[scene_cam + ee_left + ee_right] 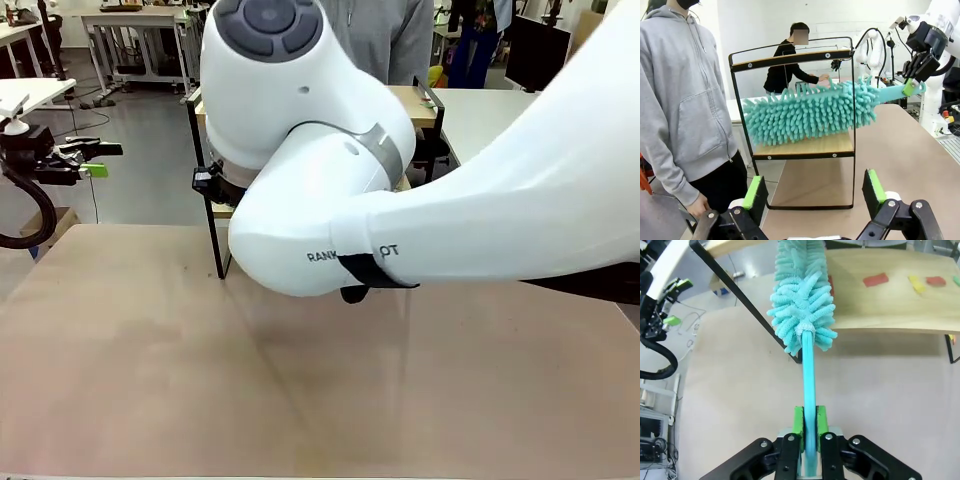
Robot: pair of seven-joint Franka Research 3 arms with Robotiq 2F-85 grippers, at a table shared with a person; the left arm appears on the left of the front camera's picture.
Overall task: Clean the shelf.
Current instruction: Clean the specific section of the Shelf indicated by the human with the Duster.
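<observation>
The shelf (805, 145) is a two-tier rack of light wooden boards in a thin black frame, standing at the table's far edge. A teal fluffy duster (810, 112) is held above its lower board. My right gripper (809, 426) is shut on the duster's teal handle, and the duster head (802, 300) reaches over the shelf board (890, 310). Red and yellow scraps (875, 279) lie on that board. My left gripper (814, 192) hangs open and holds nothing, off to the table's left, facing the shelf's side. In the front view my right arm hides most of the shelf frame (205, 190).
A person in a grey hoodie (685, 100) stands close behind the shelf, one hand hanging low. The brown table top (300, 380) stretches bare in front of the shelf. Farther off stand other tables and another person.
</observation>
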